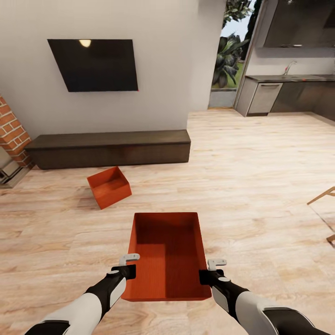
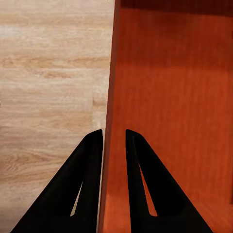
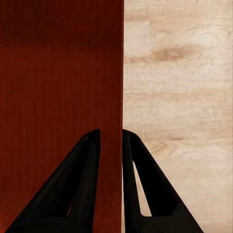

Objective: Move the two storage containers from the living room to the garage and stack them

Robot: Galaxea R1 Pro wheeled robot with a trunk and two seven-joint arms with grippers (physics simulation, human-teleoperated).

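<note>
Orange-red rectangular plastic bin point(image 1: 168, 253), lidless with nothing inside, is hanging over the light wood plank floor point(image 1: 260, 186), both arms reaching forward: the left end effector point(image 2: 114, 141) and right end effector point(image 3: 111, 141) are each pinching a side wall, fingers nearly closed. Beyond, a second identical orange-red bin point(image 1: 109, 186) is lying tilted on the planks near the low dark TV bench point(image 1: 111, 148).
</note>
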